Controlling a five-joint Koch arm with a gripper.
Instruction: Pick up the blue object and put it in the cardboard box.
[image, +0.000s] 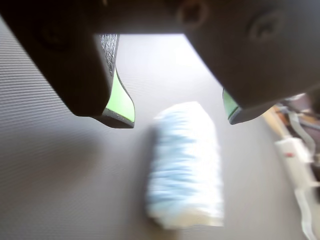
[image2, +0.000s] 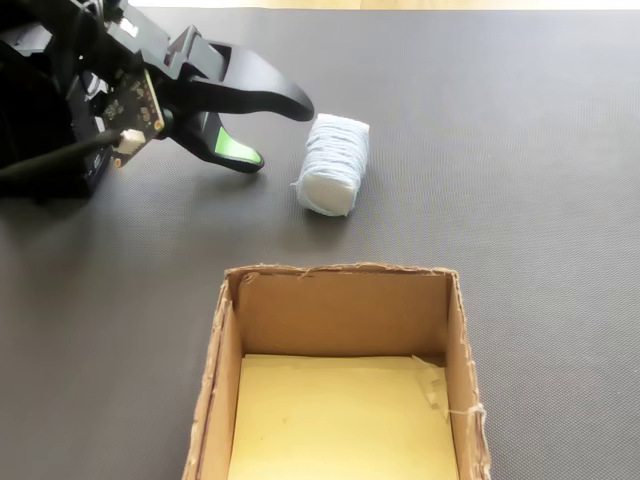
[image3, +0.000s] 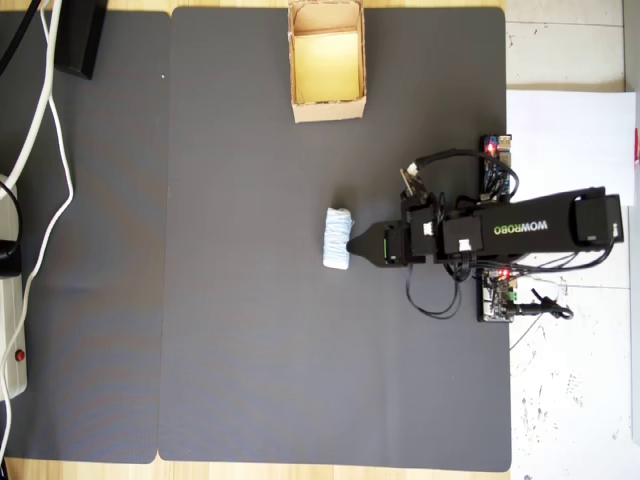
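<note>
The blue object (image: 185, 165) is a pale blue-white wound bundle lying on the dark mat, blurred in the wrist view. The fixed view shows the bundle (image2: 333, 163) just right of the jaw tips, and the overhead view has it (image3: 338, 238) mid-mat. My gripper (image: 177, 119) is open, its green-padded jaws spread wider than the bundle and hovering just short of its near end, apart from it. Seen in the fixed view, the gripper (image2: 280, 135) holds nothing. The gripper (image3: 355, 245) points left in the overhead view. The cardboard box (image2: 340, 275) stands open-topped with a yellow floor, at the mat's top edge (image3: 326, 108).
A white power strip (image3: 10, 330) and white cables (image3: 50, 130) lie along the left of the overhead view, with a black block (image3: 80, 35) at top left. Circuit boards and wires (image3: 497, 150) sit by the arm's base on the right, beyond the mat's edge.
</note>
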